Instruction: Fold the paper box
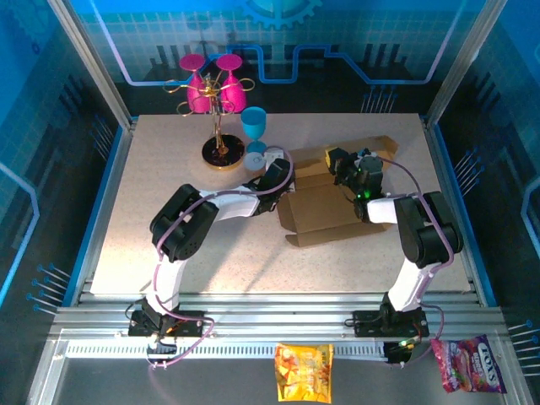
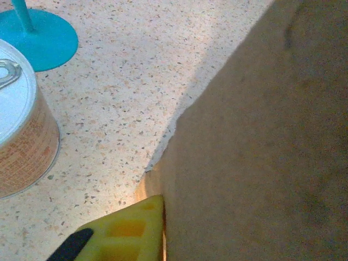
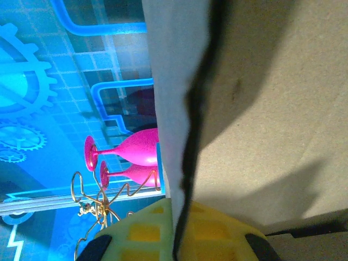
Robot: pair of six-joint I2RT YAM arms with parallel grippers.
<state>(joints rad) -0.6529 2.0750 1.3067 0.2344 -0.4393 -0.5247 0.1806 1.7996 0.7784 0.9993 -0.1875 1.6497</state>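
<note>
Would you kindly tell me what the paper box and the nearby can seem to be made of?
The paper box looks like matte brown cardboard, fibrous at its cut edge. The can seems metal: pale lid with pull ring, printed side.

Desk (image 1: pixel 152 194): speckled beige top. At the far side, left of centre, stands a gold wire rack (image 1: pixel 221 126) on a round base, with two magenta wine glasses (image 1: pixel 211 91) hung from it upside down. A blue goblet (image 1: pixel 254 126) stands upright just right of the rack. A tin can (image 1: pixel 256 160) with a white pull-tab lid sits near the goblet's foot, not touching it. On the grey ledge (image 1: pixel 126 375) at the near side lie a yellow-orange snack packet (image 1: pixel 304 373) at centre and a pink-purple sweets packet (image 1: pixel 469 364) at right. Blue backdrop (image 1: pixel 354 34) with a gear motif.
</note>
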